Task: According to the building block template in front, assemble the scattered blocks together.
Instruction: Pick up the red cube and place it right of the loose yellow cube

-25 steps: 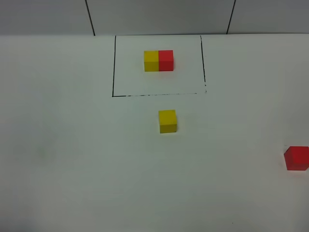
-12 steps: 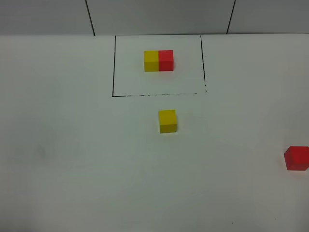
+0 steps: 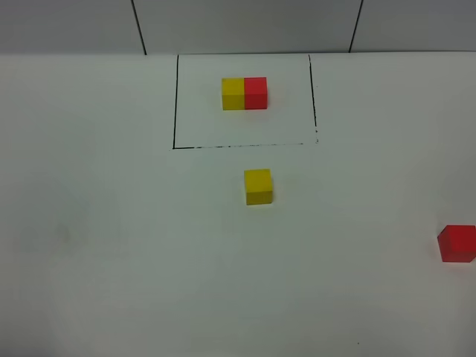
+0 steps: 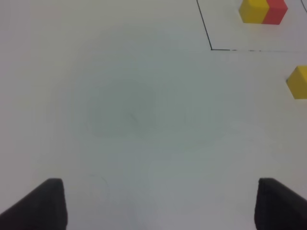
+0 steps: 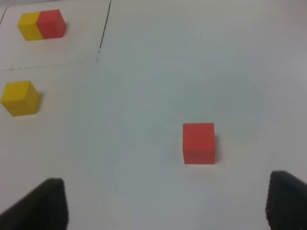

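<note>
Yellow and red make up the building block template [image 3: 244, 93], one joined bar with yellow on the left. It stands inside the outlined rectangle [image 3: 175, 104] at the far side of the white worktop [image 3: 111, 260].

Loose pieces: the yellow cube [image 3: 258, 186] sits near the middle of the worktop, just outside the rectangle's near line. The red cube [image 3: 457, 243] lies well apart from it, at the right edge of the high view. Neither touches anything else; assembly not begun.

Left claw [image 4: 160, 199]: jaws wide, nothing between them, over bare worktop, with the yellow cube off to one side. Right claw [image 5: 168, 196]: jaws wide, empty, with the red cube ahead of it and nearer one jaw than the other.

Handling, as judged: both cubes look rigid, light and not fragile. Their faces appear smooth and may slip under a skewed pinch. Recommend gripping across two opposite flat side faces, square to the cube and low enough to seat fully. The face that must meet its partner should be left free. Red belongs against the yellow's right side.
</note>
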Available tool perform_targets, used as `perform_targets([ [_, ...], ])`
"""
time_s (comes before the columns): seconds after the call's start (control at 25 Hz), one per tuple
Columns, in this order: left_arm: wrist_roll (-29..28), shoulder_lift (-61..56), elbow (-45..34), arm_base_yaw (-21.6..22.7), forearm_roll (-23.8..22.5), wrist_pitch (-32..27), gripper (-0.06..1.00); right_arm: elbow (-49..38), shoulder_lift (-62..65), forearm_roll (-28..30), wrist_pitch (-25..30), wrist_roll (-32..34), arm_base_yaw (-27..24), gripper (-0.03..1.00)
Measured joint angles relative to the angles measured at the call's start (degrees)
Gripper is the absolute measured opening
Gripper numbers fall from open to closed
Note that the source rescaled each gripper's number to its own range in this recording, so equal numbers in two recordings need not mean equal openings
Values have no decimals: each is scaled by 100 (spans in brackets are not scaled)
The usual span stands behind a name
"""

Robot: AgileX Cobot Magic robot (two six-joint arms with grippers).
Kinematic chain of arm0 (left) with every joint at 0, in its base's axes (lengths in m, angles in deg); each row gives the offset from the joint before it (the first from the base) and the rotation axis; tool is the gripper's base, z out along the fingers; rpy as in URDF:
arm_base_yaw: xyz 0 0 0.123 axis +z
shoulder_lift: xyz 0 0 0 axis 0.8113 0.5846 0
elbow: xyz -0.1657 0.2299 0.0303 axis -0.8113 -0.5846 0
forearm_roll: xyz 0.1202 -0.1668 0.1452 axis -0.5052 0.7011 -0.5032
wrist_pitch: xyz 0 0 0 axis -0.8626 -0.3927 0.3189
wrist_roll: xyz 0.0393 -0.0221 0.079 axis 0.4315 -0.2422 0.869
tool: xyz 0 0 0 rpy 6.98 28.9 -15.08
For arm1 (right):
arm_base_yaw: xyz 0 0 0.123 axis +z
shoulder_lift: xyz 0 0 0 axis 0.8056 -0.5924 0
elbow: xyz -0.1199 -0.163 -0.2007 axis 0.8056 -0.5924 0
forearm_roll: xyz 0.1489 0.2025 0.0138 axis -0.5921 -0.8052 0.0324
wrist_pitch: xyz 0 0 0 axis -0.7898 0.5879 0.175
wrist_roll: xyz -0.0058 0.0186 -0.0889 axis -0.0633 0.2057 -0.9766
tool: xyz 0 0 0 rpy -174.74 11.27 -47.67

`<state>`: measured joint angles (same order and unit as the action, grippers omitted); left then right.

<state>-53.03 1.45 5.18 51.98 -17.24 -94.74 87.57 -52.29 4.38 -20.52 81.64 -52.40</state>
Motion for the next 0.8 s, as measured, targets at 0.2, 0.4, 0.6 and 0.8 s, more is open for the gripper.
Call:
perform_targets([
  [0.2, 0, 0, 0, 0, 0, 0, 80, 0, 0, 0, 0, 0, 0, 92],
  [0.4, 0, 0, 0, 0, 0, 0, 80, 0, 0, 0, 0, 0, 0, 92],
  [0.6, 0, 0, 0, 0, 0, 0, 80, 0, 0, -47, 0, 0, 0, 92],
  [0.8, 0, 0, 0, 0, 0, 5, 80, 0, -321, -358, -27, 0, 0, 92],
])
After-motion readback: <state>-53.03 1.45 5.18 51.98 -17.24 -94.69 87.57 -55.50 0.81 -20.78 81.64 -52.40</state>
